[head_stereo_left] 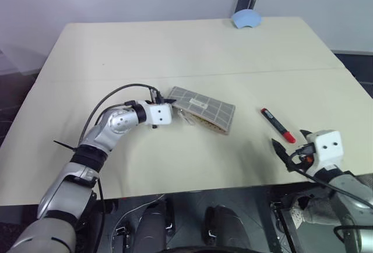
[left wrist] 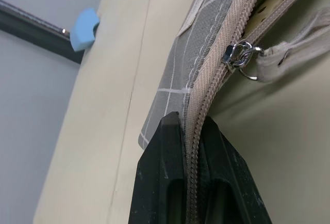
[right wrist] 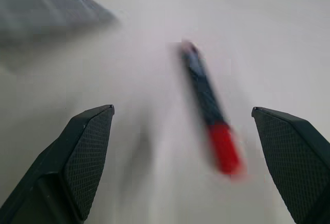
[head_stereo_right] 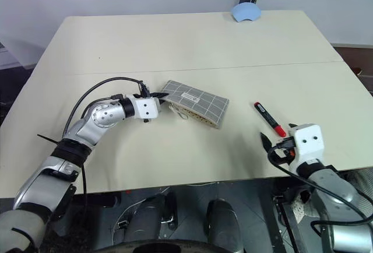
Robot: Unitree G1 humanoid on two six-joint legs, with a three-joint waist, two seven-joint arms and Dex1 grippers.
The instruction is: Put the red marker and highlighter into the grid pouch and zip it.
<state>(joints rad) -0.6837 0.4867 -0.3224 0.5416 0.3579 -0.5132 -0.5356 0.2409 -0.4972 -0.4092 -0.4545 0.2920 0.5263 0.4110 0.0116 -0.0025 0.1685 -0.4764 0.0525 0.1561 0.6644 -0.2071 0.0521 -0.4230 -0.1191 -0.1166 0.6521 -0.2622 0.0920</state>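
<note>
The grid pouch (head_stereo_left: pixel 204 107) is held up at its left end near the middle of the table, its zipper edge (left wrist: pixel 203 87) parted to show a dotted lining. My left gripper (head_stereo_left: pixel 168 99) is shut on the left end of that zipper edge, and the fingers (left wrist: pixel 165 146) pinch the tape on both sides. The zipper pull (left wrist: pixel 236 56) with its strap sits a little further along. The red marker (head_stereo_left: pixel 277 125) lies on the table to the right of the pouch. My right gripper (head_stereo_left: pixel 289 146) hovers open just on the near side of the marker (right wrist: pixel 209 108), not touching it. The highlighter is out of view.
A small blue object (head_stereo_left: pixel 246 18) rests at the far edge of the table (head_stereo_left: pixel 175 49). A faint seam (head_stereo_right: pixel 291 64) runs across the tabletop. The near table edge is just under my right gripper.
</note>
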